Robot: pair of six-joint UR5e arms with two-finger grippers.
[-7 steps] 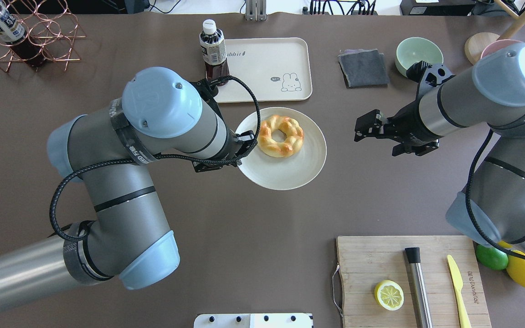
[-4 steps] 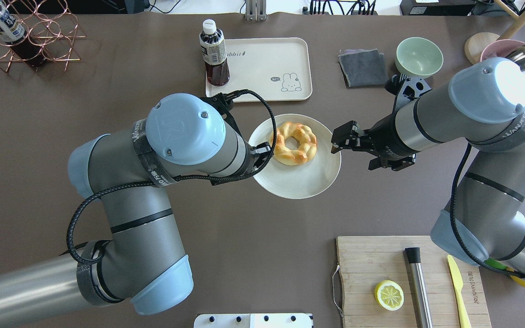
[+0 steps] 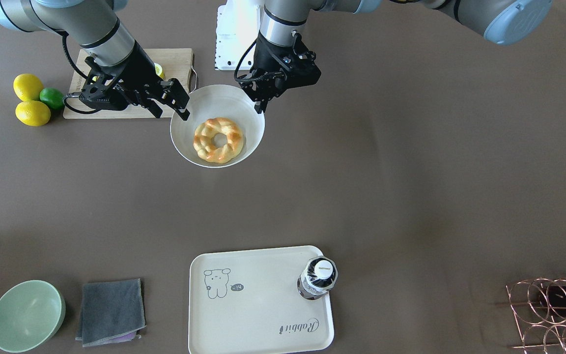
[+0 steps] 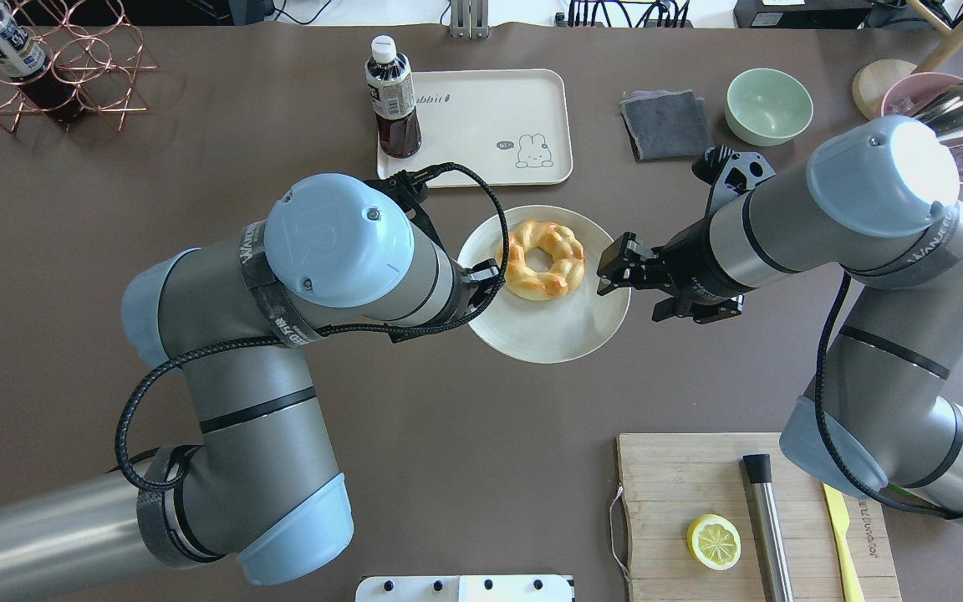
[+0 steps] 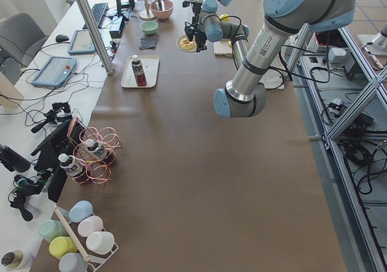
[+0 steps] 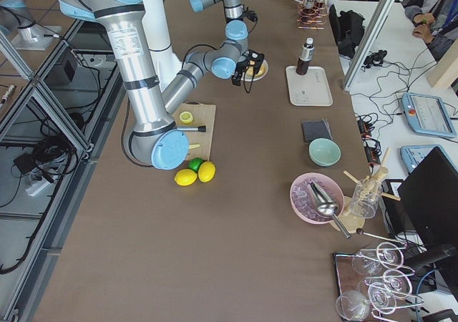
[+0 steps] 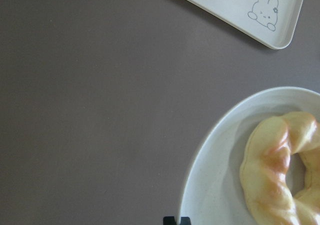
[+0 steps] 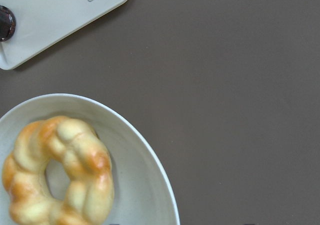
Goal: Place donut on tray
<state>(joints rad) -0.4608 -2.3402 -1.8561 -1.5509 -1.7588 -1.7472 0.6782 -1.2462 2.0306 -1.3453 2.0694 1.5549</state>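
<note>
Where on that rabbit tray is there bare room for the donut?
The tray is bare in its middle, between the bottle at one corner and the rabbit drawing. It is crowded around the plate holding the donut: the left tool and right tool flank it.

My brown desk [image 4: 448, 418] carries the cream tray [image 4: 481, 125] at twelve o'clock, a grey cloth [image 4: 666, 124] and a green bowl [image 4: 768, 105] towards one, and a copper wire rack [image 4: 101, 58] at ten. A wooden cutting board [image 4: 674, 485] lies at five, with two lemons [image 3: 32, 113] and a lime [image 3: 52, 98] just beside it.
</note>
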